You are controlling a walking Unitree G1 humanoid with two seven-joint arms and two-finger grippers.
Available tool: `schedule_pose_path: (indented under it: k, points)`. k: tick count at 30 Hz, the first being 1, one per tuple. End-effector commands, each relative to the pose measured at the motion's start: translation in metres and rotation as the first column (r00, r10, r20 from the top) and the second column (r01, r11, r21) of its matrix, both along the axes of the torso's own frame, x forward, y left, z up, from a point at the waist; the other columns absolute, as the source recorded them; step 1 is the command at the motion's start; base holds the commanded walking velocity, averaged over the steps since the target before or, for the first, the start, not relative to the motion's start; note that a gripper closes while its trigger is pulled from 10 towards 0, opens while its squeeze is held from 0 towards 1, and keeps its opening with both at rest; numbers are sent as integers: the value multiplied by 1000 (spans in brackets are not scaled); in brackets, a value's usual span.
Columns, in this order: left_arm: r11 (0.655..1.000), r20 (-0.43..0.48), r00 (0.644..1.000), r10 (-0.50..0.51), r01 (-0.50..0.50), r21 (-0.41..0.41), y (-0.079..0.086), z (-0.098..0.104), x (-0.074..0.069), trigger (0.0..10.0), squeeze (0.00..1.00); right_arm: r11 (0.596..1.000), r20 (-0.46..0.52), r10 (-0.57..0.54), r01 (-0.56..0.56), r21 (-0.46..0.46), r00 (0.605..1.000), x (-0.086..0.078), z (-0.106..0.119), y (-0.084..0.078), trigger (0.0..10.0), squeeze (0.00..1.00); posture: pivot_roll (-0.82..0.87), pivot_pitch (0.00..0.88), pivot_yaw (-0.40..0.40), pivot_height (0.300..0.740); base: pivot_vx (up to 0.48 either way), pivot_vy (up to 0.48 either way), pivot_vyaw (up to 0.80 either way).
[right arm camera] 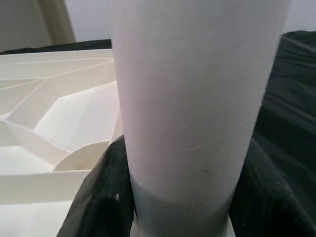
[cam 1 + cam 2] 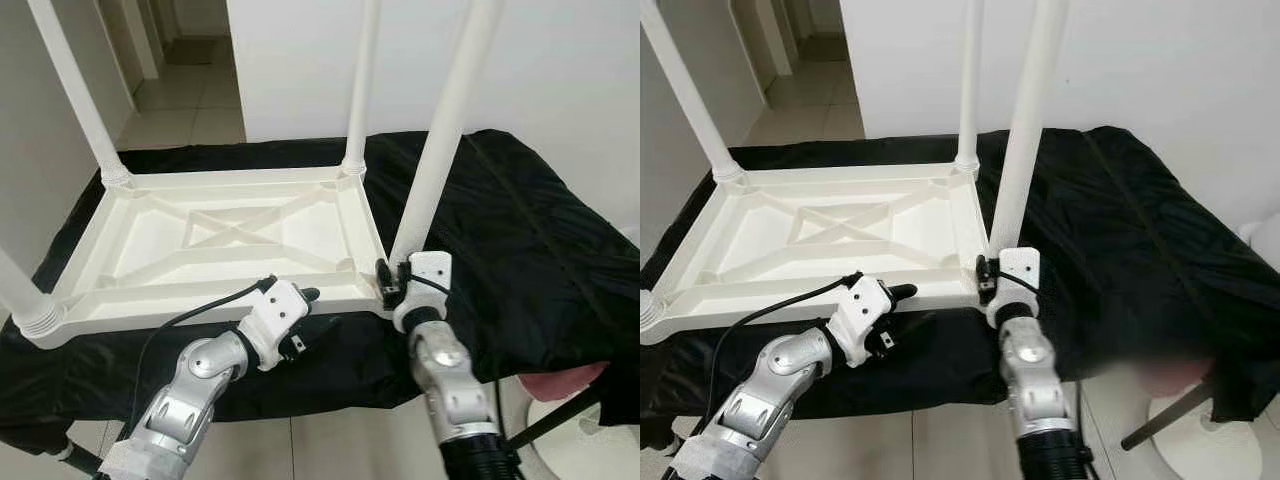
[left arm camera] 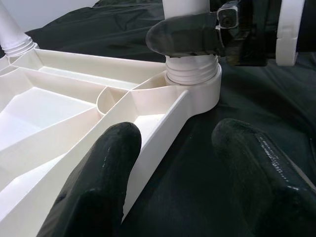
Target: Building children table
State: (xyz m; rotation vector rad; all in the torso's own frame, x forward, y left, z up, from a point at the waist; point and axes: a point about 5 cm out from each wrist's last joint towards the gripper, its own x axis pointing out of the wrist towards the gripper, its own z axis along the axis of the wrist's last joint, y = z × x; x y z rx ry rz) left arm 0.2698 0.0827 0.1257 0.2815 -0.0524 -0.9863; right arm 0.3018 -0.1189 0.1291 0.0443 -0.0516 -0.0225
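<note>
Right claw [image 2: 396,283] clenches the near table leg [image 2: 440,140]; left claw [image 3: 177,163], released, straddles the unmarked tabletop's [image 2: 215,240] rim.

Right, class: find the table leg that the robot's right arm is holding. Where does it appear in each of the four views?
Left eye view: the table leg rises right of centre, from the tabletop's near right corner.
Right eye view: the leg stands just right of centre.
Left wrist view: its threaded base sits at top centre.
Right wrist view: the leg is close up, a black finger on either side.
Shared landmark: the upturned white tabletop.
</note>
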Motion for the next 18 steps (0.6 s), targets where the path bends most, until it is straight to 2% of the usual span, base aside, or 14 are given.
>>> schedule_pose_path:
  k: [1, 4, 9, 10, 18]
  points:
    - [999, 12, 999, 36, -36, 6, 1, 2, 2, 10000, 0, 997, -60, -68, 70, 29, 996, -2, -10, -3, 10000, 0, -8, 0, 29, 740, 0, 0, 0]
    - [999, 12, 999, 39, -39, 6, 1, 2, 2, 10000, 0, 994, -70, -90, 93, 50, 994, -3, -10, -3, 10000, 0, -4, 0, 26, 740, 0, 0, 0]
    - [998, 9, 998, 55, -55, 8, 4, 1, 1, 10000, 0, 997, -36, -15, 18, 76, 999, -8, -5, 0, 10000, 0, 1, 0, 14, 740, 0, 0, 0]
    - [998, 8, 998, 56, -56, 8, 4, 1, 1, 10000, 0, 997, -25, -3, 5, 75, 1000, -9, -4, 0, 10000, 1000, 2, 0, 12, 740, 0, 0, 0]
    - [999, 10, 998, 54, -54, 7, 2, 1, 1, 10000, 0, 995, 10, 72, -73, 65, 997, -8, 0, -2, 10000, 1000, 1, 0, 5, 740, 0, 0, 0]
